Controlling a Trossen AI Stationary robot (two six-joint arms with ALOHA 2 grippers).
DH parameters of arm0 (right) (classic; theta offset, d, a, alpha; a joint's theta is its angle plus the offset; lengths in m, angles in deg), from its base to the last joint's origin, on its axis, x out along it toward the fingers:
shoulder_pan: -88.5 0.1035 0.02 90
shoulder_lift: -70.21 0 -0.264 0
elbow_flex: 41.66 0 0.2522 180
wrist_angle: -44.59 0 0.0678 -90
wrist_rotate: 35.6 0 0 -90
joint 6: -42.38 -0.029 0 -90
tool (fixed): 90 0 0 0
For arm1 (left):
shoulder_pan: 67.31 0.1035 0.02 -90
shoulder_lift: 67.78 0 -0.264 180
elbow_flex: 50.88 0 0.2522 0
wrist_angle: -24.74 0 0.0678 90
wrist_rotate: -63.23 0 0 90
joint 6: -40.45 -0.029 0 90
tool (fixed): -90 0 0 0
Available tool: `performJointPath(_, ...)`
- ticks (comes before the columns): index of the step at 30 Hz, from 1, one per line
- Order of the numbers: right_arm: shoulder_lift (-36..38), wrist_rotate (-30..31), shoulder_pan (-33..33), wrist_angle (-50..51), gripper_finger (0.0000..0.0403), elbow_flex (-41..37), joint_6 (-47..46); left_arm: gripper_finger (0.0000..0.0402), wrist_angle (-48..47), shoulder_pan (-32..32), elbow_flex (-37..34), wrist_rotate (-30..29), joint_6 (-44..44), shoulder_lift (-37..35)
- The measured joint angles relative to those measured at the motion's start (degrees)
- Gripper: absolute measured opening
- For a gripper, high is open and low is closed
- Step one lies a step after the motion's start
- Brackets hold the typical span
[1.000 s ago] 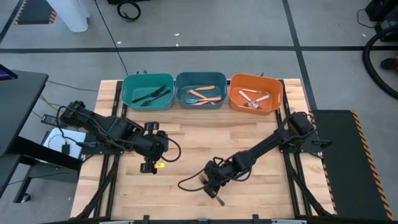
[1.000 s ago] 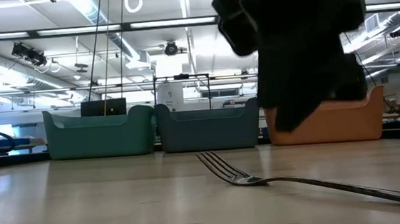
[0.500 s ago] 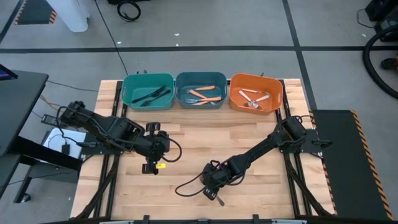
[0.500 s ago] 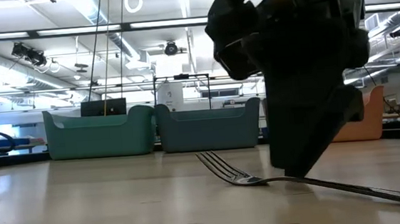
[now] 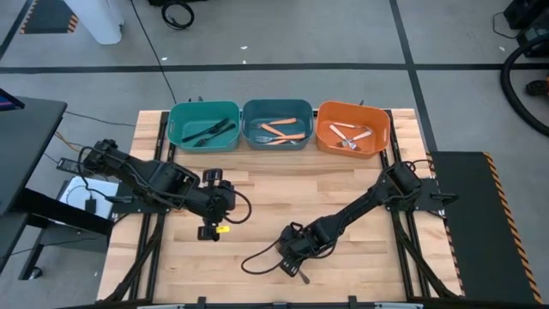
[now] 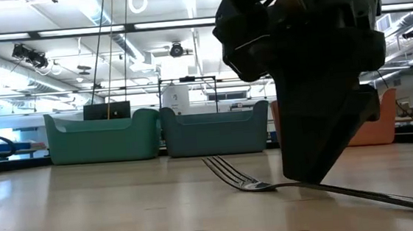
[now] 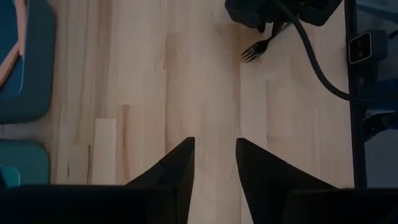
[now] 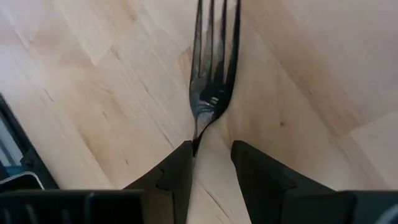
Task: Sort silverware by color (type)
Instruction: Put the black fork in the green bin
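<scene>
The right gripper (image 5: 296, 257) has come down onto the last loose fork (image 6: 256, 183) within the past second: a moment ago it hung clear above the tabletop (image 5: 257, 197), and now its fingers (image 8: 180, 165) reach the wood on either side of the fork's neck. The fingers are spread and have not closed; the fork lies flat between them, touching neither as far as the wrist view shows, tines pointing away from the wrist. In the high view this happens near the tabletop's 6 o'clock edge.

The move reads as the end of the approach, so closing on the handle looks like the next step. The fork's dark metallic sheen leaves its bin unsure: the teal bin (image 5: 204, 125) at 11 o'clock holds black pieces, the blue bin (image 5: 278, 124) at 12 holds orange-handled ones, the orange bin (image 5: 352, 127) at 1 holds pale ones.

The left gripper (image 5: 210, 225) waits at 9 o'clock, fingers apart, holding nothing.
</scene>
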Motion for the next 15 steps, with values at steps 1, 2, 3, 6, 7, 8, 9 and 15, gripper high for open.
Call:
performJointPath(1,0.0,-0.4,0.0,-0.2,0.0129,0.0,0.8,0.0127,0.1,0.0,0.0,0.0,0.0,0.0)
performJointPath(2,0.4,-0.7,0.0,-0.2,0.0129,0.0,1.1,0.0127,0.3,0.0,0.0,0.0,0.0,0.0)
performJointPath(3,0.5,-0.9,-0.1,-0.3,0.0129,0.0,1.2,0.0127,0.5,0.0,0.0,0.0,0.0,0.0)
performJointPath(6,1.3,-1.3,-0.1,-0.6,0.0129,-0.2,1.2,0.0127,0.5,0.0,0.0,0.0,0.0,0.0)
performJointPath(7,1.6,-1.4,-0.1,-0.9,0.0129,-0.3,1.4,0.0127,0.5,0.0,0.0,0.0,0.0,0.0)
performJointPath(8,2.0,-1.3,-0.1,-1.4,0.0129,-0.3,1.9,0.0127,0.5,0.0,0.0,0.0,0.0,0.0)
performJointPath(9,2.6,-1.4,-0.1,-2.0,0.0129,-0.3,2.3,0.0127,0.6,0.0,0.0,0.0,0.0,0.0)
performJointPath(15,4.0,-3.3,0.1,-4.2,0.0129,-0.2,3.6,0.0127,0.7,0.0,0.0,0.0,0.0,0.0)
